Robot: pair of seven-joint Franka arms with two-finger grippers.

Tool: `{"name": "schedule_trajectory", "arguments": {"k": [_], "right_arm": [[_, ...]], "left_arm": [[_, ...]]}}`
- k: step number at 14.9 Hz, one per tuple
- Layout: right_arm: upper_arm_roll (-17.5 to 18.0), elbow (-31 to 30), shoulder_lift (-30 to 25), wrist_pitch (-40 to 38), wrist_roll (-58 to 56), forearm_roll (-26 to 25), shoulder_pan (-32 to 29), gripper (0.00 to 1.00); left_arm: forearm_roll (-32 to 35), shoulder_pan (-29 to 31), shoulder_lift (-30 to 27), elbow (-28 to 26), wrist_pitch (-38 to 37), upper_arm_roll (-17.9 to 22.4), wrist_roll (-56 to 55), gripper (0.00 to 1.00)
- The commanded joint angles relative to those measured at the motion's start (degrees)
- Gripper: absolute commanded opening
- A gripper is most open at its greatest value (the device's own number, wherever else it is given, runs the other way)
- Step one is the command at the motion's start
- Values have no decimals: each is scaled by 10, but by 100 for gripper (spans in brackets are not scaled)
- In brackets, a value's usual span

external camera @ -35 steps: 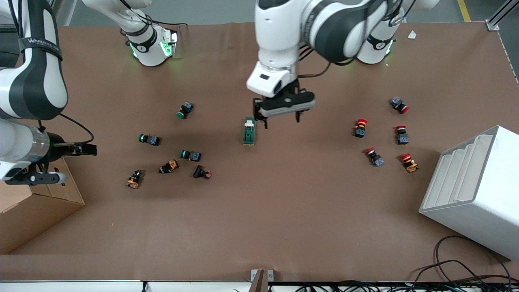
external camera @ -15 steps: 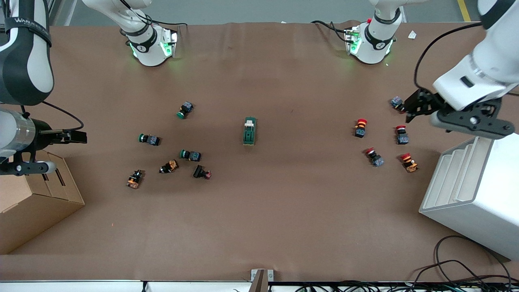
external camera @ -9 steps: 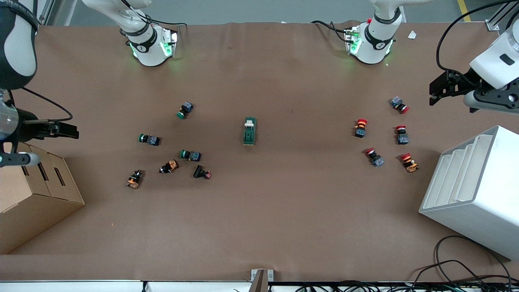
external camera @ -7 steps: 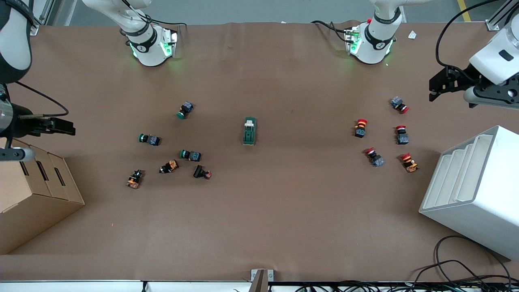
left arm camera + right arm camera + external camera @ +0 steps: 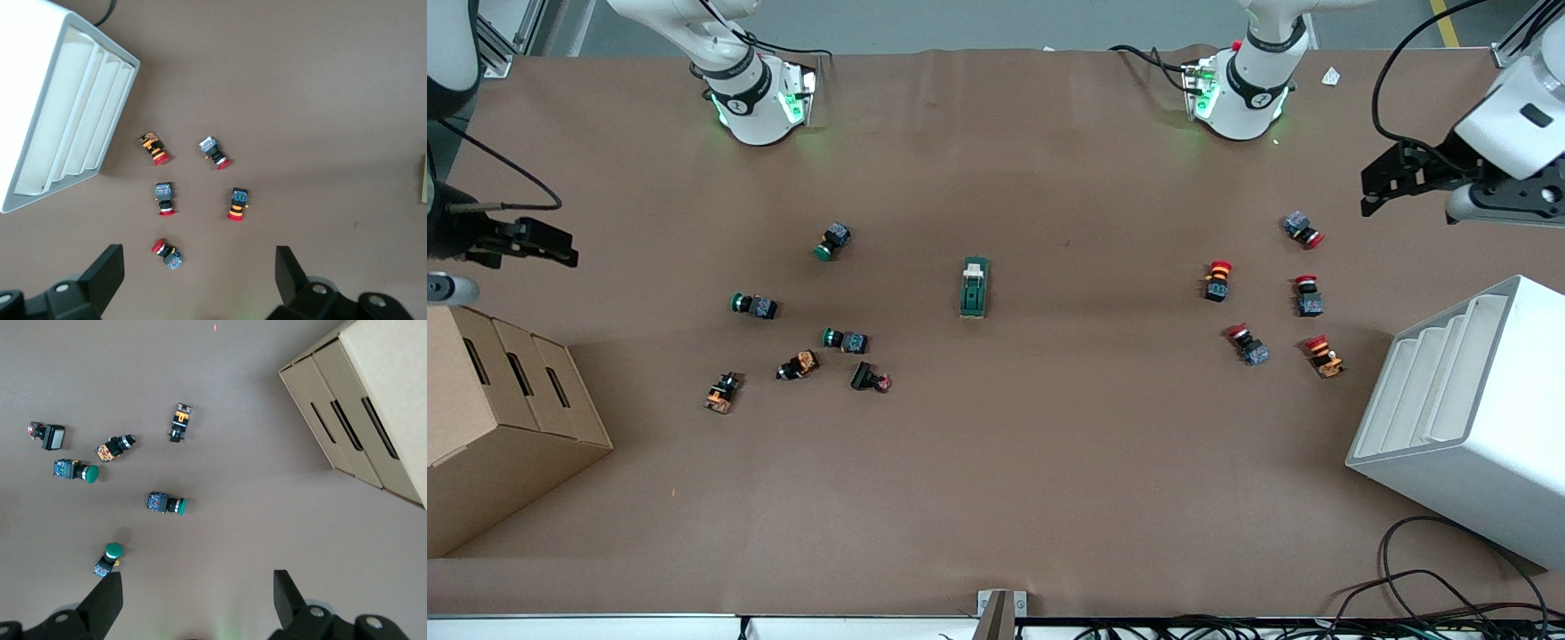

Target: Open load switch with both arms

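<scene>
On the brown table (image 5: 996,498), nearest the front camera, a cardboard box (image 5: 489,418) is seen at the right arm's end and a white slotted rack (image 5: 1476,418) at the left arm's end. Farther from the camera, a cluster of green-capped and orange push-buttons (image 5: 800,338) is spread toward the right arm's end, and a group of red-capped push-buttons (image 5: 1272,302) toward the left arm's end. Between the two clusters, near the table's middle, the load switch (image 5: 974,287) is found lying flat, untouched. Its long axis is set running from the front camera toward the robots' bases, with the white lever piece at the end nearer the bases.

The left hand (image 5: 200,280) is held in the air over the red-capped push-buttons, its fingers spread wide and empty. The right hand (image 5: 198,603) is held above the table's edge near the cardboard box, likewise spread wide with nothing between its fingers.
</scene>
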Motion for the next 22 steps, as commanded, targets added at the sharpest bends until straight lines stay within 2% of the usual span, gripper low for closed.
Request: {"name": "schedule_trajectory", "arguments": {"k": [1,5,8,13,17,22], "right_arm": [[22,-42,-41,14,-8,1,-24,100],[38,-43,-58,-5,-8,0,-32,100],[33,-43,-75,-17,-8,-1,-16,100],[31,-43,-105,-40,-7,-1,-19,100],[30,-43,-123,-49,-7,0,-16,100],[27,-43,-124,-45,-5,6,-15,100]], "left_arm": [[-9,-2,-14,-8,6,17,-7,100],[-8,-4,-20,-12,2,15,-9,100],[-7,-22,-15,-10,2,11,-36,100],[-6,-19,-8,-6,2,12,-22,100],[-6,-17,13,22,2,14,-25,100],[-6,-21,14,23,2,14,-28,100]]}}
